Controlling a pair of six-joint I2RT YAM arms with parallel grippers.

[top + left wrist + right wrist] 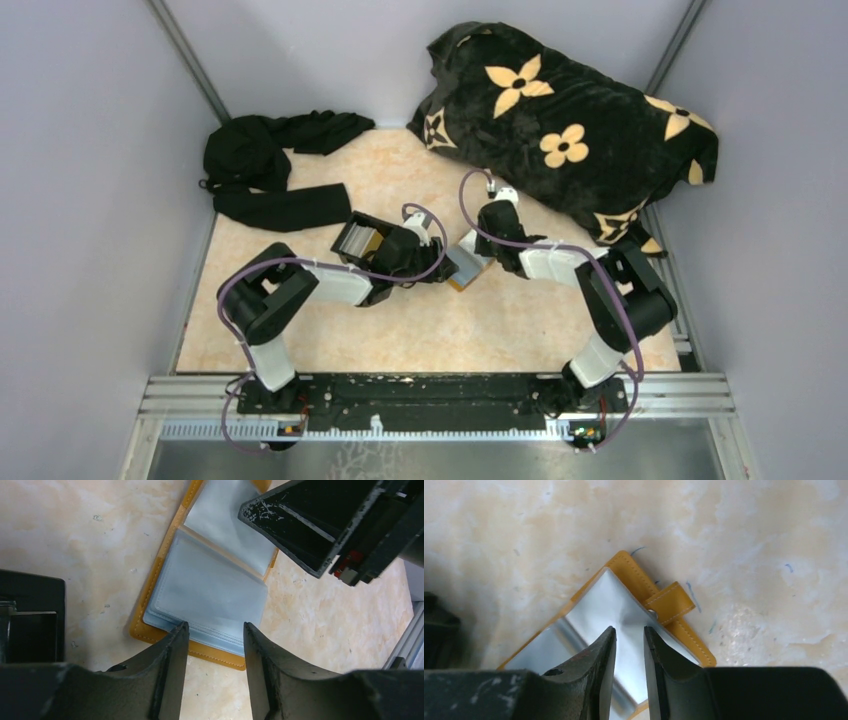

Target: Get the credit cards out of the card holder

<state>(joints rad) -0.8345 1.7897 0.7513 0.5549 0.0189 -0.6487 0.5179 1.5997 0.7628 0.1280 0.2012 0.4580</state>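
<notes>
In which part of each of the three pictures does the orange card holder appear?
Top external: card holder small, just right of centre.
Left wrist: card holder open, filling the centre.
Right wrist: card holder lower centre, corner pointing up.
Shared landmark: the marbled beige table beneath it.

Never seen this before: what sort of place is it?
Probably a robot lab booth: left arm and right arm bolted to a metal rail, plain grey walls around the table.
</notes>
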